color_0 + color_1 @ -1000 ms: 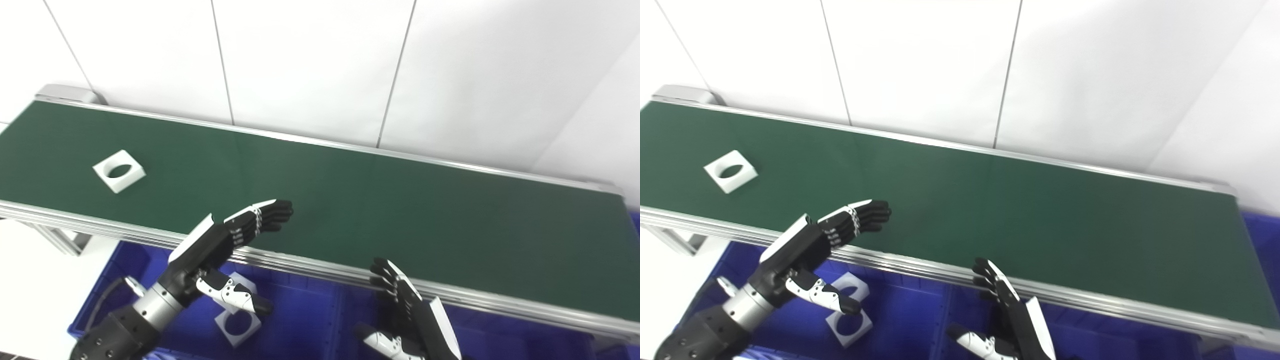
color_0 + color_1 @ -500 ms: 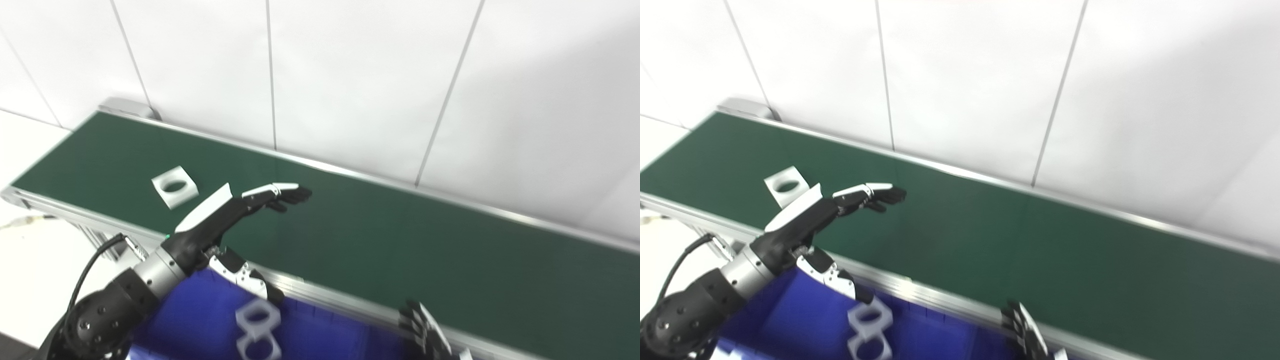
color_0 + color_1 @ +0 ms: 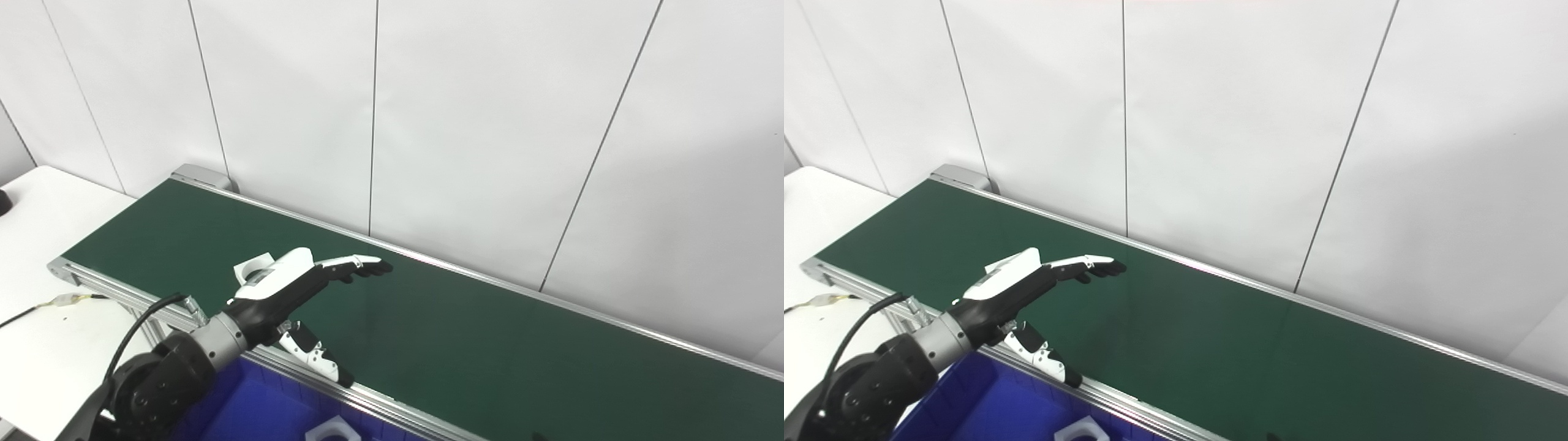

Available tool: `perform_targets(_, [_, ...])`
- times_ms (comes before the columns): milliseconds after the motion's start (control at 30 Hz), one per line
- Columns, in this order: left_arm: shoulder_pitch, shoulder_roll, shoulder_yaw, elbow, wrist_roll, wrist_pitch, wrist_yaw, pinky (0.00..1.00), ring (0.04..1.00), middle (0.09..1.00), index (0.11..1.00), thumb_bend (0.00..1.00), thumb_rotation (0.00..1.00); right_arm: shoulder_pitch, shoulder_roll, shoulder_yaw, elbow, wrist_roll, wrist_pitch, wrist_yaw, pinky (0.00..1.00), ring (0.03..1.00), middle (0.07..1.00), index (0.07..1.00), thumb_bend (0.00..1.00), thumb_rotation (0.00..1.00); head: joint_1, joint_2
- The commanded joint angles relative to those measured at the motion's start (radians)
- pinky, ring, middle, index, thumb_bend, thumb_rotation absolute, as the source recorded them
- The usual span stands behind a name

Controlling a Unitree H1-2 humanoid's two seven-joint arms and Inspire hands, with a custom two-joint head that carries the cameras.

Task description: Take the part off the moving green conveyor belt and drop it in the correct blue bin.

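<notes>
On the green conveyor belt (image 3: 490,343), a white square part with a round hole (image 3: 250,267) lies about midway between the front and back edges, toward the left end. In the left eye view only its far corner shows, just behind my left hand (image 3: 300,278). That hand is open, with fingers stretched flat and thumb hanging down, and it hovers above the belt over and slightly right of the part. It holds nothing. In the right eye view the left hand (image 3: 1029,282) hides the part. My right hand is below the picture's bottom edge.
A blue bin (image 3: 257,416) sits below the belt's front rail (image 3: 380,401), with a white square part (image 3: 331,433) in it at the bottom edge. A white table (image 3: 43,331) with a cable (image 3: 67,300) is at the left. A white panelled wall stands behind the belt.
The camera has tilted up and turned left, so the whole picture shifted. My left hand rose from the rail out over the belt and now covers the part. My right hand is now out of view because the camera tilted up.
</notes>
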Motion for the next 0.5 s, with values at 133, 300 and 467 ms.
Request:
perform_targets(133, [-0.062,0.059,-0.010,0.074,0.087,-0.092,0.024,0.75,0.835,0.854,0.843,0.80,0.00,-0.011,0.006,0.000,-0.021,0.011,-0.056,-0.001,0.81,0.859,0.888,0.952,0.52,0.57,-0.008,0.012])
perform_targets(300, [-0.105,0.077,-0.027,0.176,0.101,-0.159,0.023,0.74,0.824,0.835,0.810,0.86,0.00,-0.009,0.001,-0.004,-0.025,0.022,-0.057,0.002,0.82,0.867,0.890,0.949,0.52,0.57,-0.014,0.024])
perform_targets(467, [-0.146,0.093,-0.067,0.266,0.159,-0.215,0.033,0.70,0.790,0.819,0.806,0.87,0.00,-0.009,-0.006,-0.006,-0.031,0.024,-0.050,0.006,0.81,0.863,0.892,0.948,0.54,0.59,-0.017,0.023])
